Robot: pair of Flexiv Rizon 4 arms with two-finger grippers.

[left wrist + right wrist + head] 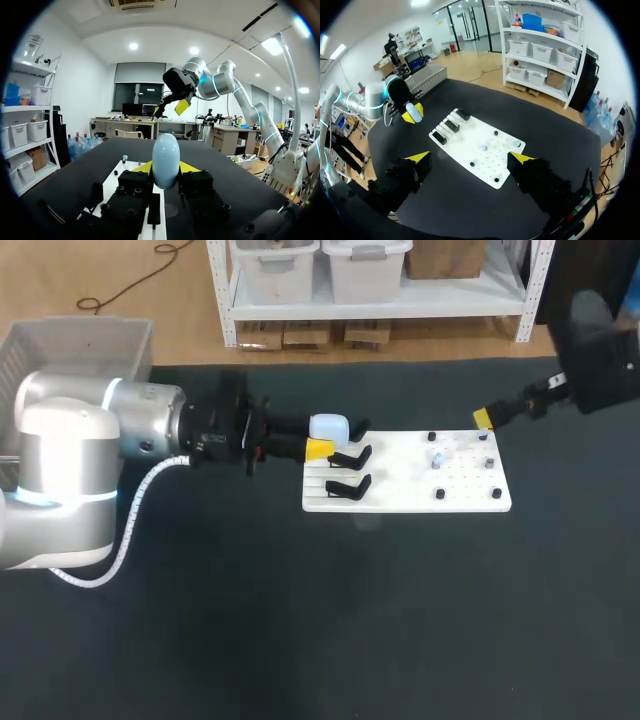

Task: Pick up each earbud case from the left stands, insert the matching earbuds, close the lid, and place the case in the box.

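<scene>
My left gripper is shut on a pale blue earbud case, held above the left end of the white board. In the left wrist view the rounded case stands upright between the yellow fingertips. Black stands sit on the board's left end, just under and beside the case. Small pale earbuds lie among black pegs on the board's right half. My right gripper hangs open above the board's far right corner with nothing between its fingers. From the right wrist view it looks down on the board.
A pale grey box stands at the table's far left corner, behind my left arm. The dark table mat spreads in front of the board. Several black pegs dot the board's right half.
</scene>
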